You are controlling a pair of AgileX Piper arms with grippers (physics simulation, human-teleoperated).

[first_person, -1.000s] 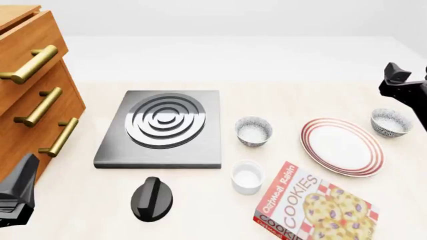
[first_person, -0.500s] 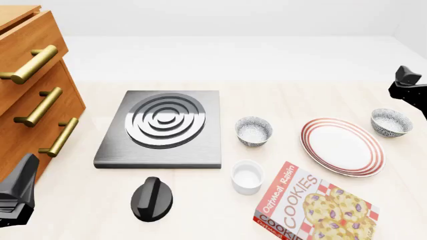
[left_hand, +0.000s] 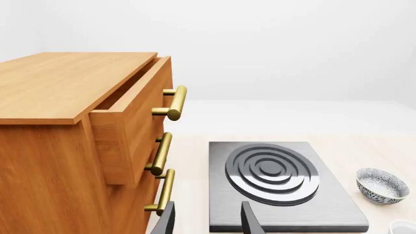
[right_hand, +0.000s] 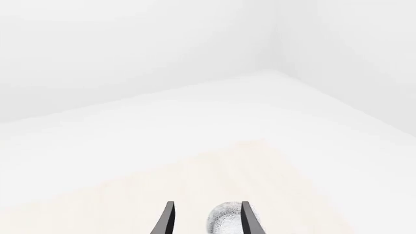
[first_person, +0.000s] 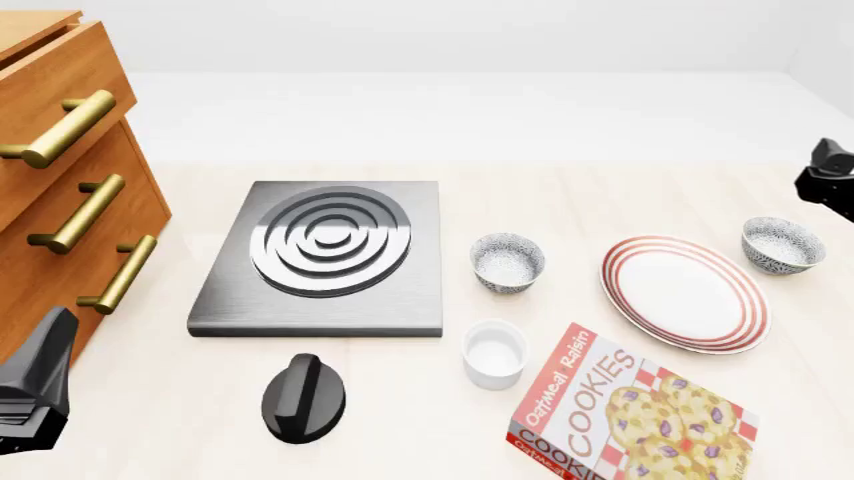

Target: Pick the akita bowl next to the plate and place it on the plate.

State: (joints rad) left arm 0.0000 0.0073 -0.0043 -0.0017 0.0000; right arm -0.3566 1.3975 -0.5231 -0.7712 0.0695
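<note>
While the left gripper (first_person: 34,385) is sitting parked at the near left corner beside the wooden drawer cabinet (first_person: 60,170), unchanged from the earlier front frames, its fingers are standing apart with nothing between them, as the left wrist view is showing; moving rightward, the stove burner plate (first_person: 327,255), the black knob (first_person: 304,398), the first speckled bowl (first_person: 507,262), the white ramekin (first_person: 494,353) and the cookie box (first_person: 627,410) are all staying put; the plate (first_person: 683,292) is lying untouched between the two speckled bowls; the akita bowl (first_person: 781,245) is resting on the table just beside the plate's far right rim, closer to it than its look-alike, so I am judging this one as the target; the right gripper (first_person: 830,180) is what is changing, sliding out toward the right edge and slightly down over the last second, now sitting just behind and above that bowl; in its wrist view the fingers (right_hand: 167,219) are spread apart, with the bowl peeking between them; likely lining up for the descent; bowl not yet grasped, the whole pick remaining.
</note>
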